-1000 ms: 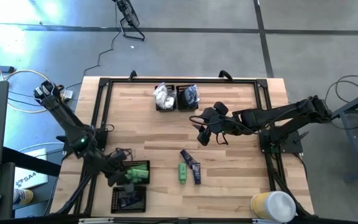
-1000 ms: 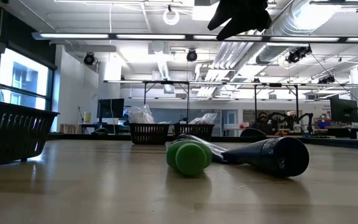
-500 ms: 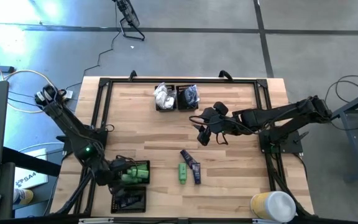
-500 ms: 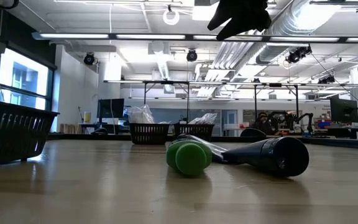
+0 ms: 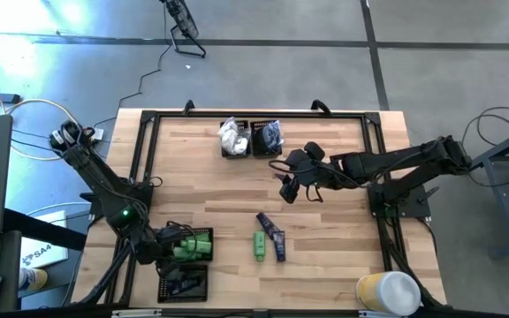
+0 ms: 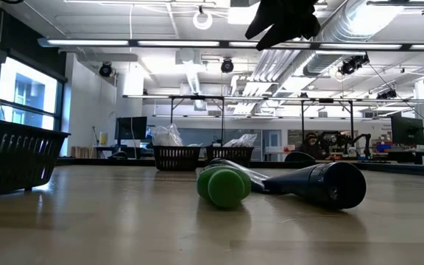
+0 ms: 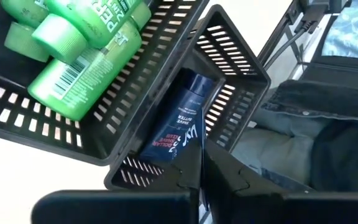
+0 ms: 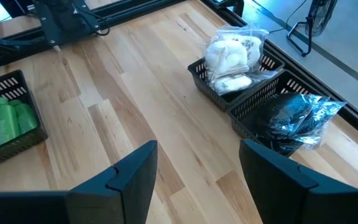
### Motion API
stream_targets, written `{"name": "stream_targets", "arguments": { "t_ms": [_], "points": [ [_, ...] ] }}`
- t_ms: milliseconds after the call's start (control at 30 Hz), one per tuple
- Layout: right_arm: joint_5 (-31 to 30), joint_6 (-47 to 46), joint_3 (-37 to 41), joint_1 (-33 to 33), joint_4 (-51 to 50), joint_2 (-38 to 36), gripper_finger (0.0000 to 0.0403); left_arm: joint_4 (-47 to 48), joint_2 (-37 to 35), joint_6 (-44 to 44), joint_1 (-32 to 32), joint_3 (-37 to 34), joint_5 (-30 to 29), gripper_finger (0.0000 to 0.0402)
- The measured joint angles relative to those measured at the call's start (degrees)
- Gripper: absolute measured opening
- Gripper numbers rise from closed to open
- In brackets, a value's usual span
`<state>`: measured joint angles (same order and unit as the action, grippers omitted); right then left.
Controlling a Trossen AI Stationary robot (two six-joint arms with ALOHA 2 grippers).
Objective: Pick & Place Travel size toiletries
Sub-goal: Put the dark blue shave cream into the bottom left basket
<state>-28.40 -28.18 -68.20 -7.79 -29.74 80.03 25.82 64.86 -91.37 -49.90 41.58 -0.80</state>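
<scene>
Beyond the wooden table (image 6: 87,221), ceiling light strips (image 6: 160,43) glow over exposed ducts (image 6: 359,22); windows (image 6: 17,96) brighten its left, grey floor (image 5: 449,79) surrounds it.

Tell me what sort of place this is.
Probably a robotics lab or workshop: exposed ceiling ducts and strip lights, a wooden worktable with a black metal frame, and more workbenches in the background.

"PER…" partly readable on green tube (image 7: 86,59); navy tube (image 7: 180,124) lettering unclear; "SA4" on box (image 5: 41,252).
</scene>
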Motion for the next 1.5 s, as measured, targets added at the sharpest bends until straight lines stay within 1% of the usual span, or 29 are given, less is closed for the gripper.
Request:
{"name": "stream_targets", "arguments": {
  "t_ms": [133, 367, 500, 700, 1333, 1500],
  "points": [
    [0.0, 0.0, 0.0, 0.0, 0.0, 0.0, 0.0220, -0.2, 0.0, 1.5, 0.0, 0.0, 0.0, 0.0038],
    [0.0, 0.0, 0.0, 0.0, 0.0, 0.0, 0.0220, -0.4, 0.0, 1.8, 0.0, 0.0, 0.0, 0.0126],
    [0.0, 0.0, 0.0, 0.0, 0.0, 0.0, 0.0220, -2.1, 0.0, 2.4, 0.0, 0.0, 0.0, 0.0154],
    [0.0, 0.0, 0.0, 0.0, 0.0, 0.0, 0.0220, -5.5, 0.0, 4.9, 0.0, 0.0, -0.1, 0.0158],
    [0.0, 0.0, 0.0, 0.0, 0.8, 0.0, 0.0220, -4.8, 0.0, 5.0, 0.0, -0.1, -0.4, 0.0158],
    [0.0, 0.0, 0.0, 0.0, 1.8, 0.0, 0.0220, -5.5, 0.0, 3.7, 0.0, -0.1, -0.1, 0.0158]
  ]
}}
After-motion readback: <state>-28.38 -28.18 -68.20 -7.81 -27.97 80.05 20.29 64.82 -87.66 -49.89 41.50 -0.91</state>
